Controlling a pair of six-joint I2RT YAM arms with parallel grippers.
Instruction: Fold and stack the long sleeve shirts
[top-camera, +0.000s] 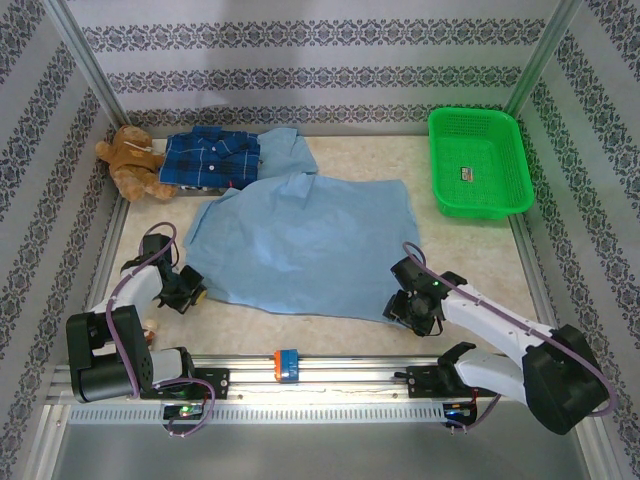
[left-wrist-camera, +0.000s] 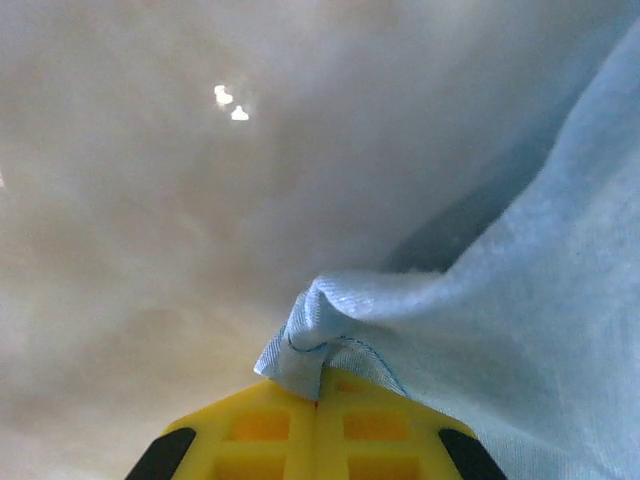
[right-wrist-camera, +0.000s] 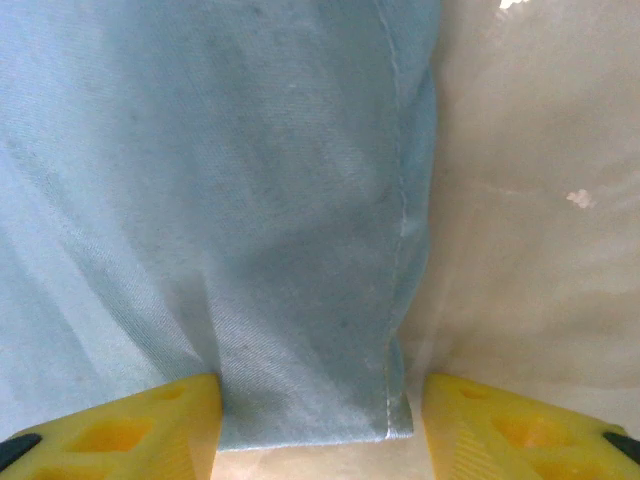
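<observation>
Light blue shirt (top-camera: 300, 240): it lies spread flat in the middle of the table (top-camera: 360, 165), and its near hem runs left to right in front of both arms.
Long axis: from the near hem to the far end, which seems to be the collar, leaning a little to the far left.
Left gripper (left-wrist-camera: 318, 385): clenched on the near-left hem corner; a small fold of cloth stands out of the shut fingers.
Right gripper (right-wrist-camera: 320, 410): jaws apart, one finger on each side of the near-right hem corner, and nothing is pinched yet.
Deciding relation: the cloth goes away from both grippers toward the far side, so I judge a fold would carry the hem along this axis.
Nearer arm: each one is at its own corner.
Plaid shirt (top-camera: 210, 158): folded at the far left, just beside the teddy bear (top-camera: 130, 160).
</observation>
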